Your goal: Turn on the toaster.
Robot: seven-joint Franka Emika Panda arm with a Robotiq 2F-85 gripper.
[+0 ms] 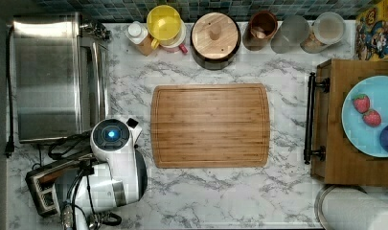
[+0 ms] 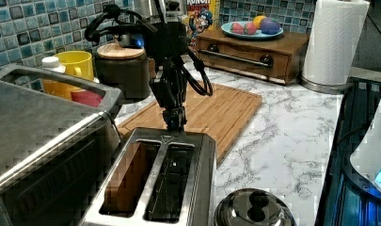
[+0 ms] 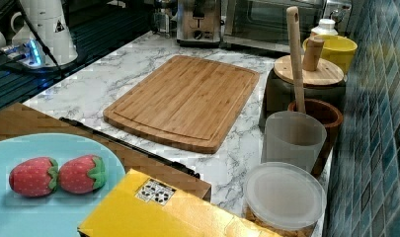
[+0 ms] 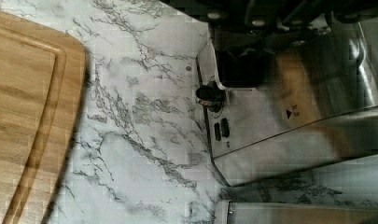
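The small steel toaster [image 2: 161, 181] stands in the left view's foreground, its two long slots open upward. My gripper [image 2: 174, 123] hangs at a slant at the toaster's far end, fingers shut together, tips level with the top edge. In the right view the toaster [image 3: 199, 24] faces me at the far end of the counter, with the gripper [image 3: 200, 8] over its dark lever slot. The wrist view looks down the end panel [image 4: 270, 116], past a round knob [image 4: 210, 93] and the black lever [image 4: 238, 65]. In the top view my white arm covers most of the toaster [image 1: 40, 184].
The big steel toaster oven [image 1: 52, 76] stands right beside the toaster. A wooden cutting board [image 1: 210, 125] lies mid-counter. Jars and a yellow cup [image 1: 164, 23] line the back wall. A wooden box [image 1: 347, 163] with a blue plate sits at the top view's right.
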